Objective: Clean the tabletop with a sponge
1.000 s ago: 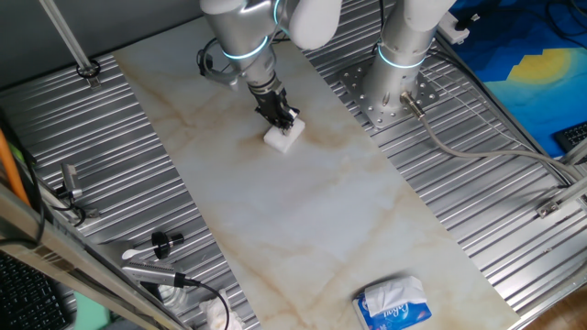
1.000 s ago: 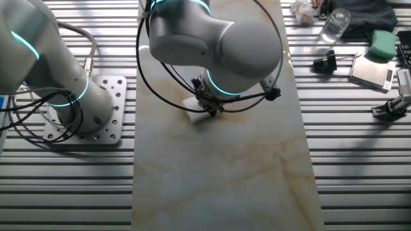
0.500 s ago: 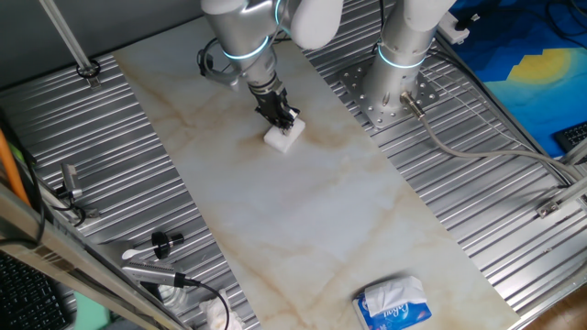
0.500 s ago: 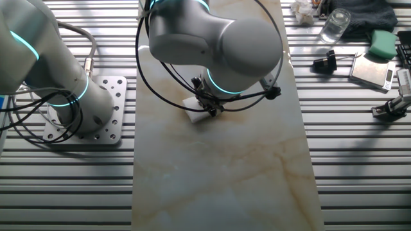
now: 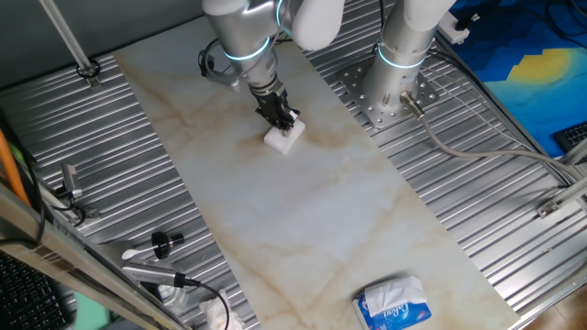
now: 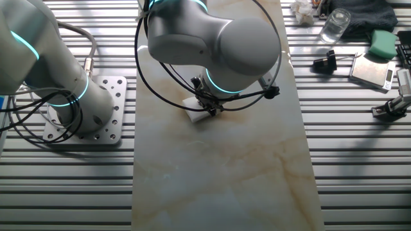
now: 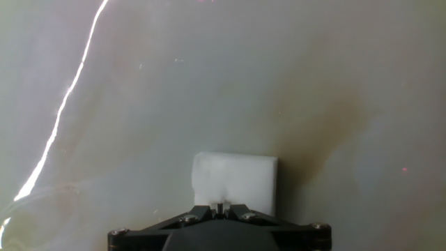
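- We have the gripper [image 5: 281,120] clamped down on the sponge [image 5: 285,137], jaws closed tight around its top, the white block pressed onto the tabletop [image 5: 312,211].
- In the hand view the sponge [image 7: 235,183] sticks out straight ahead of the jaws, its short side running crosswise to the fingers, so we judge any wipe will push that narrow face forward.
- The sponge sits in the slab's half towards the robot base, roughly midway between its two long edges; the long run towards the tissue pack [image 5: 393,303] at the far end lies open.
- A tan-brown smudge [image 7: 327,129] lies just beside the sponge's right-hand corner in the hand view, touching or nearly so; we can't tell which.
- Hidden: the fingertips are buried in foam, and from the other fixed view the arm covers most of the sponge [image 6: 193,106].
- Whether the foam is wet we can't say.
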Motion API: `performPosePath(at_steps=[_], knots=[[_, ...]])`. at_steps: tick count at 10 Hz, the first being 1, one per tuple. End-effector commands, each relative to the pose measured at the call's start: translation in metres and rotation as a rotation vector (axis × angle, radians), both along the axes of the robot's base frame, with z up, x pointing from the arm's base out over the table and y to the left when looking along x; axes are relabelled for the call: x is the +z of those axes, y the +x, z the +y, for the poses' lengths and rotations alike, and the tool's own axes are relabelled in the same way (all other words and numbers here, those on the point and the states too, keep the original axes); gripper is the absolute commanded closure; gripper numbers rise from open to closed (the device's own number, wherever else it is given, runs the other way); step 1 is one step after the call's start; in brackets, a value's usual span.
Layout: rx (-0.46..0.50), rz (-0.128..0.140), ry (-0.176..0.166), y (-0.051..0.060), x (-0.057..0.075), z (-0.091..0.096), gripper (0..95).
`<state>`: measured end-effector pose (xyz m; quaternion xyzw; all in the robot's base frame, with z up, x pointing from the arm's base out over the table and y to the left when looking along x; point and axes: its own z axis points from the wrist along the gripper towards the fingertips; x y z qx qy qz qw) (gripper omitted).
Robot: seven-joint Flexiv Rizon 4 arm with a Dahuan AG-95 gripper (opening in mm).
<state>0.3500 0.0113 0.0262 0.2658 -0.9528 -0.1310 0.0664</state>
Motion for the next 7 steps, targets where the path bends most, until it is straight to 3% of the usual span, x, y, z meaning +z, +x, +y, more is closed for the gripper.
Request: performPosePath(at_steps=[1,7], knots=[[-0.001,0.000,0.004,-0.0002,0.0011,0.0003,95.0],[0.010,-0.008,0.000,-0.0002,0.0006,0.0002,95.0]])
